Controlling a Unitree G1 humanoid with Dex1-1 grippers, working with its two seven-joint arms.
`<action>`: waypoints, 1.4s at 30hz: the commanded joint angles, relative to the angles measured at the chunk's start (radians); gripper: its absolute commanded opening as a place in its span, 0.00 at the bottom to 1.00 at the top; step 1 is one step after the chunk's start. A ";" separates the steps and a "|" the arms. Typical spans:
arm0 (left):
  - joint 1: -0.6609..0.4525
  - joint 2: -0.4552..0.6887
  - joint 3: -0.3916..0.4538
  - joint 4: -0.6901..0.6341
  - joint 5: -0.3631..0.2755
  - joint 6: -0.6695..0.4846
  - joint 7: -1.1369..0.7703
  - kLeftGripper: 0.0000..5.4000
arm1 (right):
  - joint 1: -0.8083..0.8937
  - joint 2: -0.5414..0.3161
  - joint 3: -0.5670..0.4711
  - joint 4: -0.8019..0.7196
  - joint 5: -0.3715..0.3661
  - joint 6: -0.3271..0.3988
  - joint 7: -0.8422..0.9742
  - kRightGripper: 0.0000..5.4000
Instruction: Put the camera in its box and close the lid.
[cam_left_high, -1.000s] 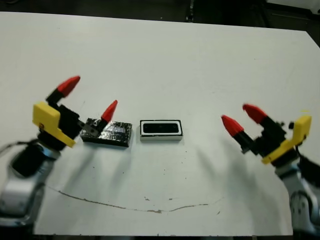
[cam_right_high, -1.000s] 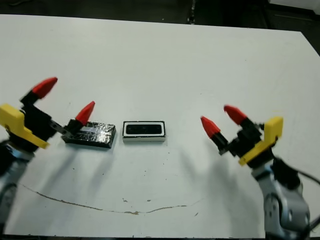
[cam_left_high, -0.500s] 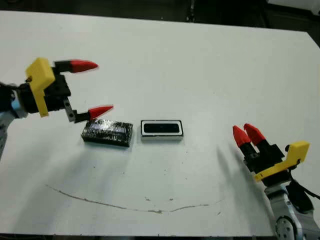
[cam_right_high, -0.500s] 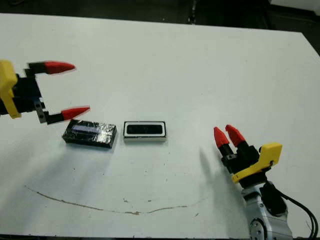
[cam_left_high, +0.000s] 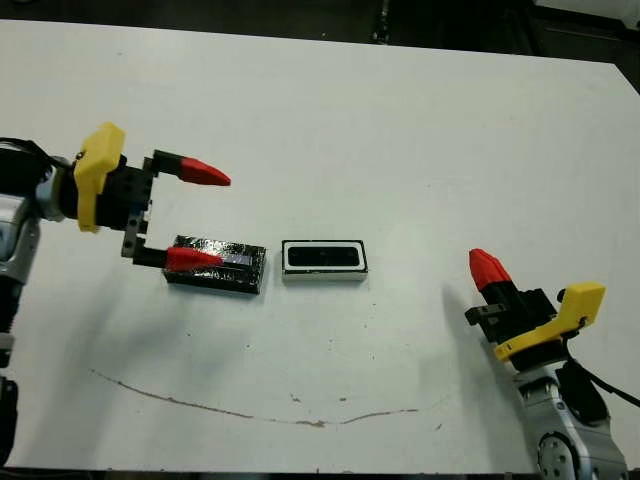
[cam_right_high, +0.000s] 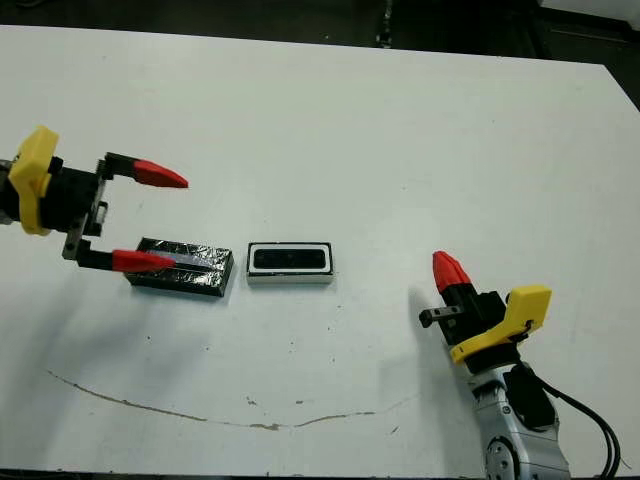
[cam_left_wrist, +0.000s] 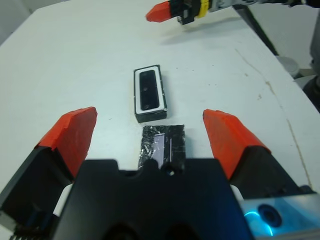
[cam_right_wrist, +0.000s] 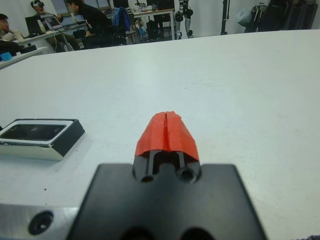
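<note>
- Your camera (cam_left_high: 322, 257) lies inside the box (cam_left_high: 323, 272), mid-tabletop (cam_left_high: 400, 140).
- The lid (cam_left_high: 232, 268) rests just left of the box, uncovered.
- Your left gripper (cam_left_high: 195, 215) hangs spread wide over the lid.
- Your right gripper (cam_left_high: 488, 269), clenched empty, sits well right.

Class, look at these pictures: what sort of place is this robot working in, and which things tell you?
Probably a robotics lab or shared workroom: people sit at desks beyond the white table, and equipment on stands lines the back.
</note>
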 joint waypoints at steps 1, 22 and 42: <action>0.005 0.011 -0.046 0.011 0.001 0.013 -0.009 1.00 | 0.006 -0.009 -0.003 0.019 -0.003 -0.025 -0.001 0.00; -0.023 -0.038 -0.092 0.187 0.152 -0.071 0.004 1.00 | 0.012 -0.012 0.007 0.005 0.008 -0.009 -0.008 0.00; -0.057 -0.072 -0.099 0.266 0.193 -0.102 -0.009 1.00 | 0.014 -0.020 0.011 0.008 0.009 -0.009 -0.010 0.00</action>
